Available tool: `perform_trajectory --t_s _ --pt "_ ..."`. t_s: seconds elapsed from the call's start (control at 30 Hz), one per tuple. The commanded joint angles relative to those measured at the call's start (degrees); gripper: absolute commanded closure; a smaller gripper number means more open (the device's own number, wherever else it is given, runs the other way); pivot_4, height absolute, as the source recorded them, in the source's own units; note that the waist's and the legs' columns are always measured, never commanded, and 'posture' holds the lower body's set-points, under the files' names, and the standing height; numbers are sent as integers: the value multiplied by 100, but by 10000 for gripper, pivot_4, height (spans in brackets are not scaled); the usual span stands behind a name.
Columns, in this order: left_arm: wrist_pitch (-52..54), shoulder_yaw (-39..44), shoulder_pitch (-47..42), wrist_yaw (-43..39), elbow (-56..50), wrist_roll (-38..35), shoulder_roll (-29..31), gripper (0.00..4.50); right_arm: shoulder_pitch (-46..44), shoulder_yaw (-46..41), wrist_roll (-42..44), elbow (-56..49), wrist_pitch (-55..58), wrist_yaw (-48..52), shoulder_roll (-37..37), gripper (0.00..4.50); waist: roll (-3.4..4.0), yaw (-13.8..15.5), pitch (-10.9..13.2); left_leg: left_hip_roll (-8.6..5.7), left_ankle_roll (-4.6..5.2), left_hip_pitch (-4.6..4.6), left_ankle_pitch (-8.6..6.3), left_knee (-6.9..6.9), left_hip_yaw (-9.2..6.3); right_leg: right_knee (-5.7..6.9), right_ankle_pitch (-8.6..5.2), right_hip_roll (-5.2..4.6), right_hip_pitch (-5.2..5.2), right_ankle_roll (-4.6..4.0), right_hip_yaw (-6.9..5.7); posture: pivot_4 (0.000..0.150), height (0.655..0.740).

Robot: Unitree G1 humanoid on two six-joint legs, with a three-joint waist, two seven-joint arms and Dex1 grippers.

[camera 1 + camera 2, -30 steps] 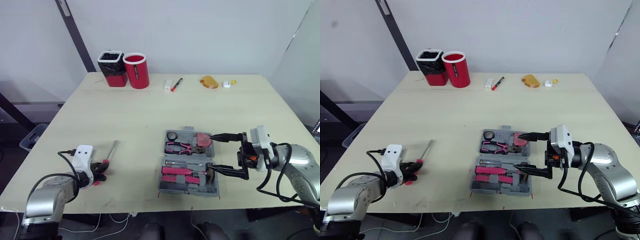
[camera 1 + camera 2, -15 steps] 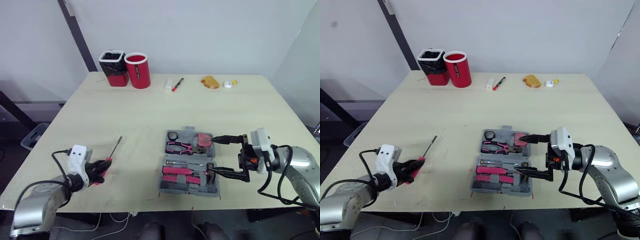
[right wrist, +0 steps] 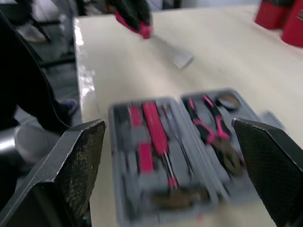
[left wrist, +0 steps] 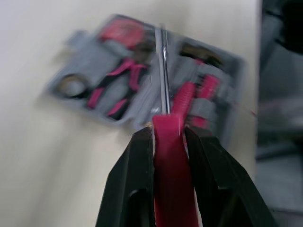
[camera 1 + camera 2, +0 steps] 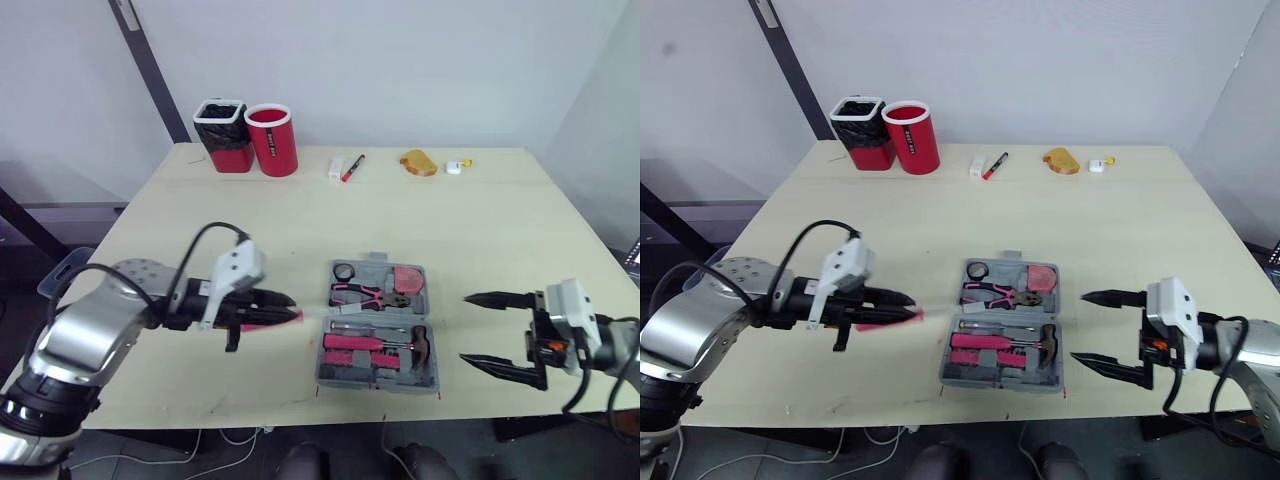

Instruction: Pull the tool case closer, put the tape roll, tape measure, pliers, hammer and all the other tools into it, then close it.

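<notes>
Just left of the open tool case [image 5: 325,378], the pink-handled putty knife has been brought up, clamped in the left gripper [image 5: 275,305]. The right gripper [image 5: 465,328] has been withdrawn, spread empty. Insertion is judged next.

Bare tabletop [image 5: 300,220] is lying open across the middle of the frame. The open case [image 5: 378,325] is sitting at lower centre, with a free strip on either side. The left gripper [image 5: 282,308], clamping a putty knife, is hovering lower left; the right gripper [image 5: 465,328], fingers spread, lower right. Cups [image 5: 273,140] and small items [image 5: 418,163] are lining the top edge.
</notes>
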Motion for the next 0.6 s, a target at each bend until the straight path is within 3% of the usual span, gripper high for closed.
perform_trajectory --t_s 0.03,0.27,0.6 --pt "351 -617 -401 -316 -363 182 126 39192 337 -581 78 -251 -95 123 -181 0 2 0 0 6 0 4 0 -1 0 1 0 13 0 0 8 1500 7400" --pt "751 -1175 -843 75 -674 362 -452 39192 1140 -1407 224 -506 30 240 -288 0 1 21 -1 11 0 4 1 13 -18 15 -13 46 7 21 34 1500 7400" --pt "220 53 398 751 -217 94 -985 39192 1267 -1284 366 -904 169 -180 -44 0 0 -14 0 9 0 14 1 17 -18 27 -13 57 9 21 62 1500 7400"
